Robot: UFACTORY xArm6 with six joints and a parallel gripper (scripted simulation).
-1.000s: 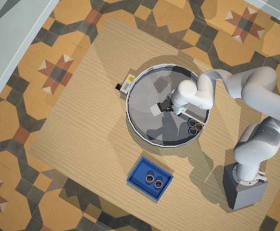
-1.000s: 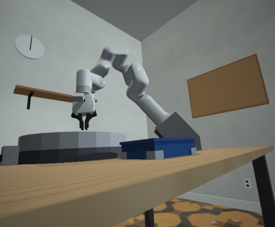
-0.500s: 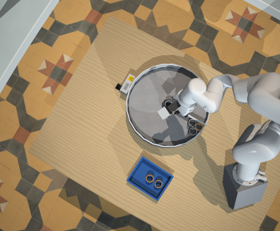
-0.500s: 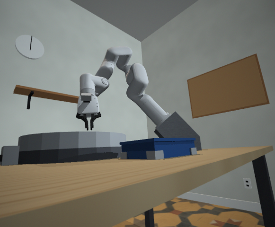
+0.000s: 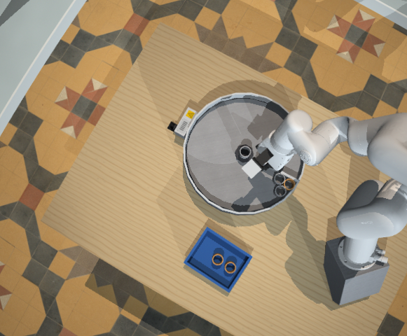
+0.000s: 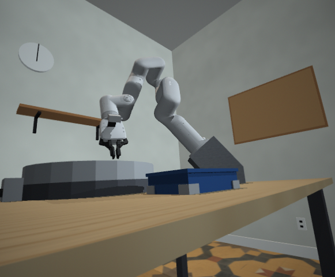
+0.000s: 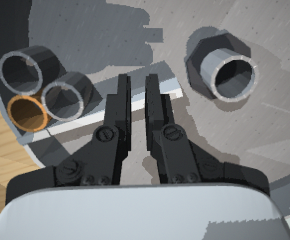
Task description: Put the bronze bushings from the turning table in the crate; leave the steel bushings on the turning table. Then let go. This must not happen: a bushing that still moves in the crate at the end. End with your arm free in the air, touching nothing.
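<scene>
My gripper (image 6: 115, 157) (image 7: 138, 91) is partly open and empty, with a narrow gap between its fingers, above the turning table (image 5: 210, 152) (image 6: 83, 172). One bronze bushing (image 5: 289, 189) (image 7: 27, 114) stands on the turning table near the rim, against two steel bushings. One steel bushing (image 7: 47, 61) and the other steel bushing (image 7: 81, 89) stand beside it, left of my fingers in the wrist view. The blue crate (image 5: 196, 246) (image 6: 212, 182) holds two bronze bushings, one bronze bushing (image 5: 217, 264) near its middle and another bronze bushing (image 5: 230, 273) close by. The exterior view shows no bushings.
A grey hub (image 5: 244, 145) (image 7: 212, 65) stands at the turning table's centre, right of my fingers in the wrist view. A pale straight bar (image 5: 289, 175) (image 7: 97, 117) runs beside the bushings toward the rim. A raised wall rings the turning table. A small box (image 5: 184, 122) adjoins its outer side.
</scene>
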